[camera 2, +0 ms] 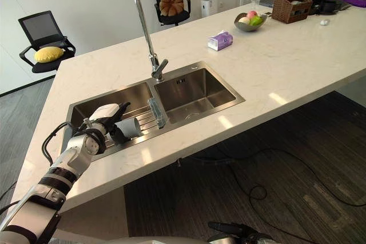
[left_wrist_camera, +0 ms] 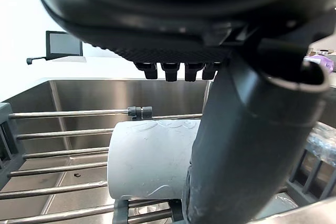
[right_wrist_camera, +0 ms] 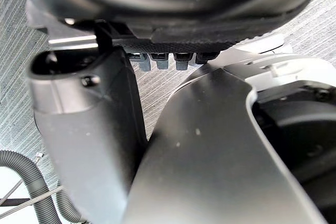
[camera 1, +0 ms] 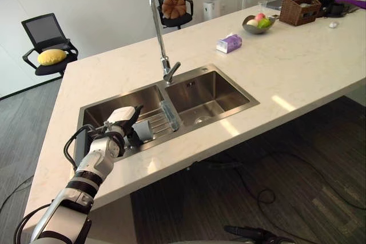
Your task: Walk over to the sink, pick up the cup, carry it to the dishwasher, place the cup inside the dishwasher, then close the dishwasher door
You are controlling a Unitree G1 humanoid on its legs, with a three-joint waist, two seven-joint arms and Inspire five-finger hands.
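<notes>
Here, at the far left, a black chair [camera 1: 43, 31] with a yellow cushion [camera 1: 51, 56] is seen beyond the end of the pale countertop [camera 1: 297, 67]. The left hand [camera 1: 121, 117] is reached into the left basin of the steel sink [camera 1: 220, 92]. Its fingers [left_wrist_camera: 173, 70] are held straight over the cup [left_wrist_camera: 149, 161] and its thumb [left_wrist_camera: 236, 145] is set in front of the cup's side, so the hand is spread wide about the cup. Whether the cup is actually touched cannot be told. The grey cup is laid on its side on a wire rack [left_wrist_camera: 139, 112] across the left basin, near the sink's near edge.

Just right of the cup, a clear object [camera 1: 170, 115] is laid along the divider between the two basins; what it is cannot be made out. A tall curved tap [camera 1: 155, 21] is mounted behind that divider. Beyond the tap, a second black chair [camera 1: 177, 21] with a brown cushion [camera 1: 174, 6] is placed by the far wall.

Further right on the countertop, a purple tissue pack [camera 1: 229, 43], a bowl [camera 1: 250, 28] of fruit and a wicker basket [camera 1: 297, 12] are set well apart from the sink.

The right hand [right_wrist_camera: 86, 145] is seen in its own wrist view over grey carpet, its fingers relaxed and nothing held.
</notes>
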